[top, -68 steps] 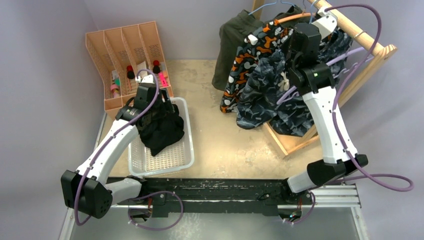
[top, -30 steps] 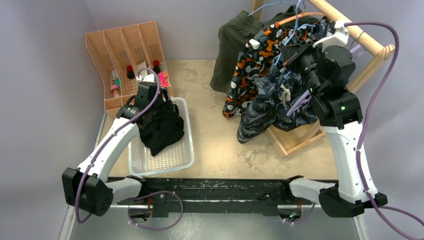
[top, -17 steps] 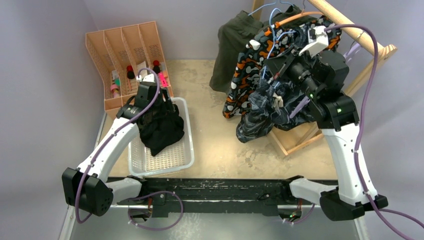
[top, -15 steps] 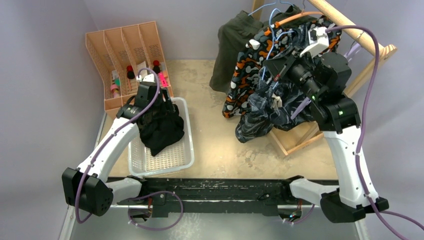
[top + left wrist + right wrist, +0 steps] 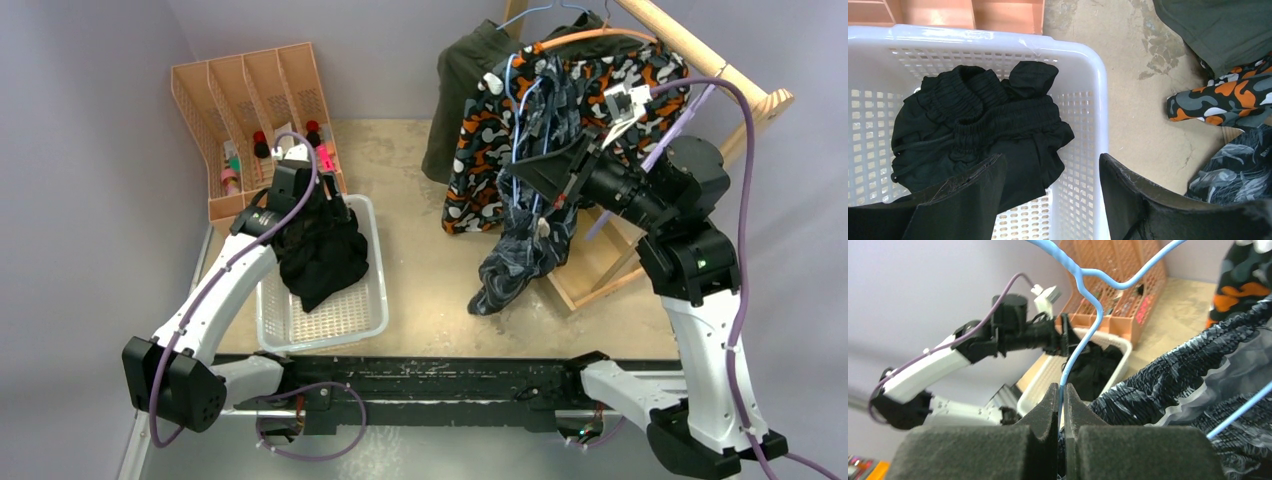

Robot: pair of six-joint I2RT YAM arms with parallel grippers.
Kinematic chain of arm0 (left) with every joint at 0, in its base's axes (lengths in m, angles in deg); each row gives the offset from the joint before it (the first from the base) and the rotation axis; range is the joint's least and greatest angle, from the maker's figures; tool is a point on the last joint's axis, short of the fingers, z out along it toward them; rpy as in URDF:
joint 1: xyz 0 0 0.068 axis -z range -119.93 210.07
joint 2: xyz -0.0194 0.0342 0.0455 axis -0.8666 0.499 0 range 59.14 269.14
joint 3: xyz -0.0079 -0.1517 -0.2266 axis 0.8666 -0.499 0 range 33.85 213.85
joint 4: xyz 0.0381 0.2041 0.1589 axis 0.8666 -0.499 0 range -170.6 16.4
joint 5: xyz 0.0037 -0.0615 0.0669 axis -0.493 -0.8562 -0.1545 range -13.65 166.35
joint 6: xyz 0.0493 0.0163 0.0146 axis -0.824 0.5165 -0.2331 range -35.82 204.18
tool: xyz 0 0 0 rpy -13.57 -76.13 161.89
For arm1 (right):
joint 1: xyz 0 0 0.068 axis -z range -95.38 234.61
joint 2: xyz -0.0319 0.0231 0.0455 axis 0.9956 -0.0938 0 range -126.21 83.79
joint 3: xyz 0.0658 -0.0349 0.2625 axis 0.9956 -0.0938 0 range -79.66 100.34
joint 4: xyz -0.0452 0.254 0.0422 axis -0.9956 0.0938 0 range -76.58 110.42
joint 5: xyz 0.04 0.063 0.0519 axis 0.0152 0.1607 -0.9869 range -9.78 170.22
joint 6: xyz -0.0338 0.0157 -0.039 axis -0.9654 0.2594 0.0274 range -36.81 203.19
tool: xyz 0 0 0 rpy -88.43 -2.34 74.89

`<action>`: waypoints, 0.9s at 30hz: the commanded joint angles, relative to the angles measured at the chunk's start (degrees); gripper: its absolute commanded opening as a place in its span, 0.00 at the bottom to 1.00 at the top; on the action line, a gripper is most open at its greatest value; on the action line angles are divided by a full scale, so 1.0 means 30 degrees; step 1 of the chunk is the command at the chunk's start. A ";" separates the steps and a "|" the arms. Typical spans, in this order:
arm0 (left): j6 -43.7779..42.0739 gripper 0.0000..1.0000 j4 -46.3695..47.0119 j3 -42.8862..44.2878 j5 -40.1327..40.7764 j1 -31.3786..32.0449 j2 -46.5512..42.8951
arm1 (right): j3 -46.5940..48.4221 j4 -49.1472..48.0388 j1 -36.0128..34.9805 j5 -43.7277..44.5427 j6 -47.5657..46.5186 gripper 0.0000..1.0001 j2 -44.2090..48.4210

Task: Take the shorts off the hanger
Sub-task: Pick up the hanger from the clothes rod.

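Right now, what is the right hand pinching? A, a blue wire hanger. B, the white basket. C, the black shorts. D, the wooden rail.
A: in the right wrist view the right hand is shut on the blue wire hanger, whose wire runs straight down into its grip, with the dark camouflage shorts bunched beside it.

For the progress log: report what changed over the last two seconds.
The right end effector, shut on the blue wire hanger, pulled back from the wooden rack, dragging the blue-grey camouflage shorts along. The left end effector stays open over the black shorts in the basket.
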 commanded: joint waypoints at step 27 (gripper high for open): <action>0.1443 0.66 0.1214 0.2227 -0.1672 -0.0022 -0.0395 | -0.1950 -0.5221 -0.0071 -0.6800 0.1501 0.00 0.0514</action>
